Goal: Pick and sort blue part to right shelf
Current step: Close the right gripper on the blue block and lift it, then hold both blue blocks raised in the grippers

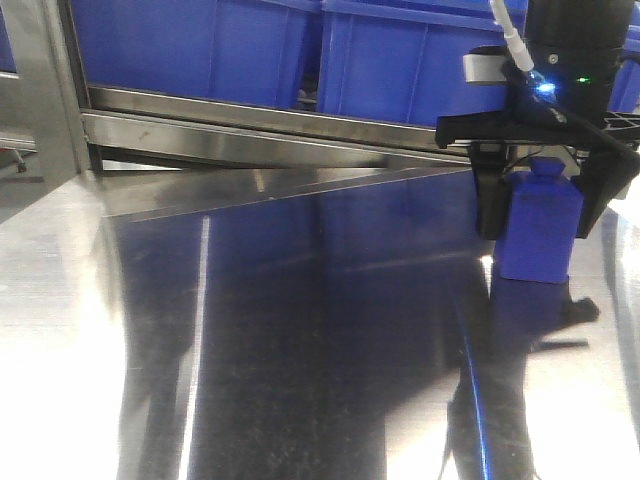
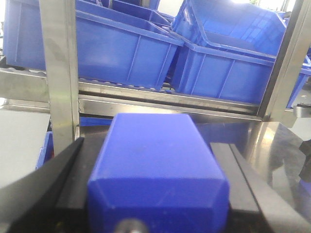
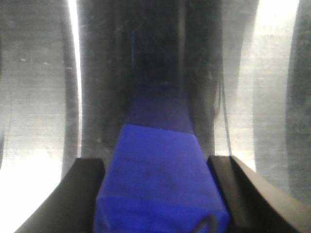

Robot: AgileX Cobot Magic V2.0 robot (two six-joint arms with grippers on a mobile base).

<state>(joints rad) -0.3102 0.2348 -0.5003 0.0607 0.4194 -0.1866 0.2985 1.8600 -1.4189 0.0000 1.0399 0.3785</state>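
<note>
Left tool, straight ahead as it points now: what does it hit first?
Probably the shelf's steel front rail, with the blue crates just above it; the blue part held in the left tool would touch first. Depth is unclear.

Right gripper [image 1: 540, 228]: matte black body, wide crossbar [image 1: 470, 128], two flat black fingers [image 1: 489, 205]. Grey collar band [image 1: 484, 67] above; white cable [image 1: 512, 40]; blue light [image 1: 543, 87] and green light [image 1: 583, 78] (both lit). Left gripper [image 2: 158, 194]: black wedge-shaped fingers [image 2: 53, 189].
</note>
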